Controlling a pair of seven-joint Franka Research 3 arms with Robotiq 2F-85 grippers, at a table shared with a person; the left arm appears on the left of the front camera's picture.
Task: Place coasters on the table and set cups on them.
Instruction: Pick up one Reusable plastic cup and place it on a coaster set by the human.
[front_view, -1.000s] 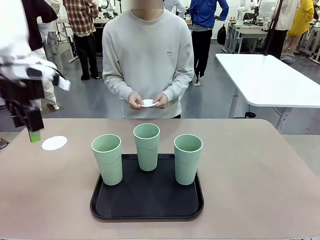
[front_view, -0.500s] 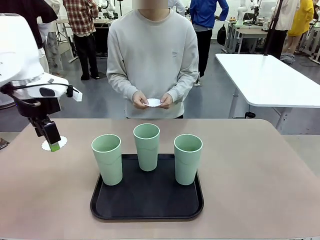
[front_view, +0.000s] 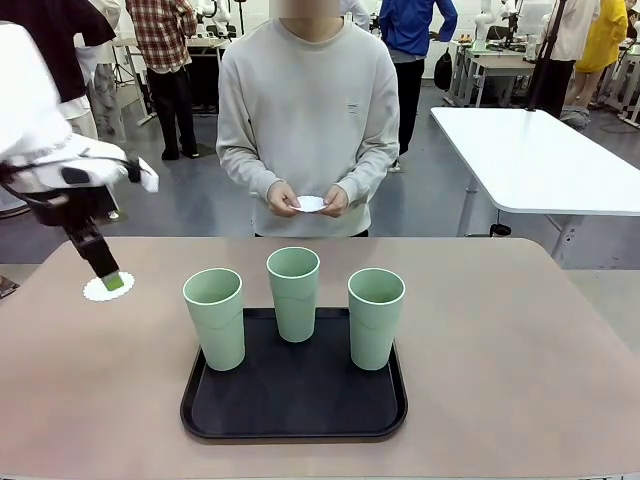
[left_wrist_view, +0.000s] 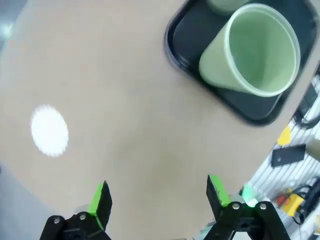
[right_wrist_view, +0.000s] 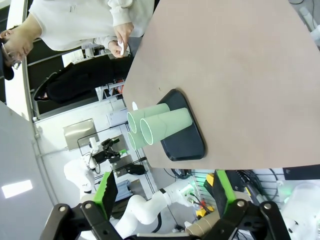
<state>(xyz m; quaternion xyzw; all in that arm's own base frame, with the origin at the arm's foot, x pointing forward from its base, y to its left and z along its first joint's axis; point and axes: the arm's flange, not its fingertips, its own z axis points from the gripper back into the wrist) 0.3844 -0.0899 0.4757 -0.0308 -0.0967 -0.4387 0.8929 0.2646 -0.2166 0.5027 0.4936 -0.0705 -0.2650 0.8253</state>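
One coaster (front_view: 95, 291) lies at the table's (front_view: 500, 330) left, apart from the cups (front_view: 293, 290) on the tray (front_view: 290, 420), and the open, empty left claw (front_view: 112, 282) has drifted in above it, so that placement looks done, with the next coaster (front_view: 311, 204) in the person's hands (front_view: 281, 200)

grey floor (front_view: 200, 205), white table (front_view: 540, 160)

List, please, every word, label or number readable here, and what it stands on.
No text can be read.
On the sweatshirt: a small chest mark, too small to read.
On the cups, tray, coaster and table: no print visible.
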